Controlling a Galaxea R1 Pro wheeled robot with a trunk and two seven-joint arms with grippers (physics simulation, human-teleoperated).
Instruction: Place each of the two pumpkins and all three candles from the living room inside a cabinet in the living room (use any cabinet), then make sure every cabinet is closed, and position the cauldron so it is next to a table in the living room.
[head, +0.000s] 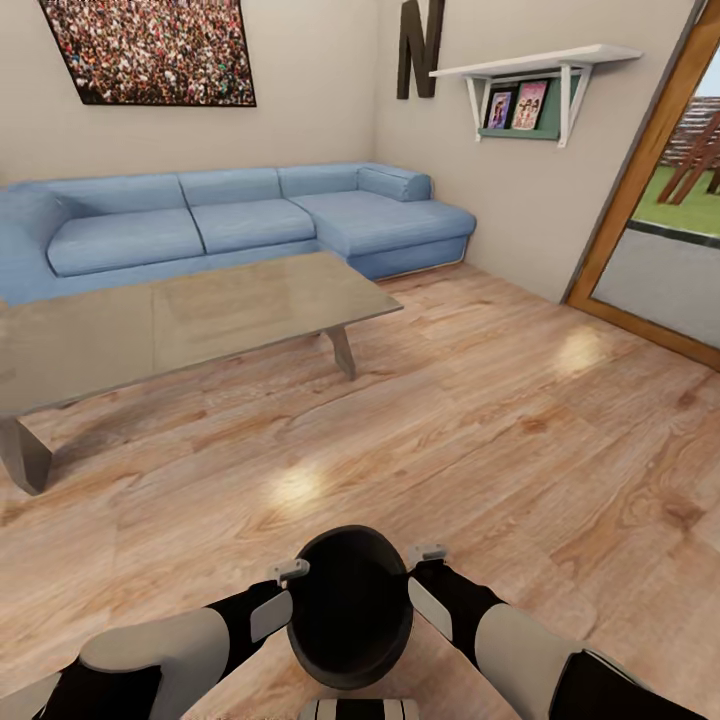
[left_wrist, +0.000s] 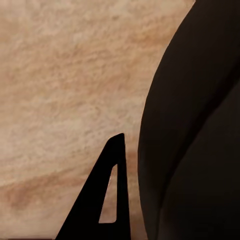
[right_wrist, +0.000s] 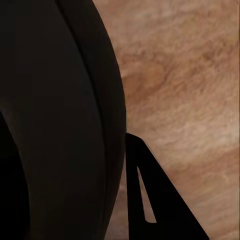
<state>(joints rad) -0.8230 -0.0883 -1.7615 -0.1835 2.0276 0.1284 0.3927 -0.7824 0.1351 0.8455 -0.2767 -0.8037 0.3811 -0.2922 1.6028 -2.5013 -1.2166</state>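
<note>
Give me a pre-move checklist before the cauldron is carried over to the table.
1. Cauldron held between both arms: ok, the left hand and right hand sit at opposite sides of its rim.
2. Firm contact on the pot: cannot tell; in the wrist views one finger lies beside the black wall, contact unclear.
3. Floor toward the table: ok, nothing lies on it.
4. Cauldron upright: ok, mouth faces up.
5. Cauldron next to the table: not ok, open floor lies between them.
6. Tabletop state: ok, bare.
</note>
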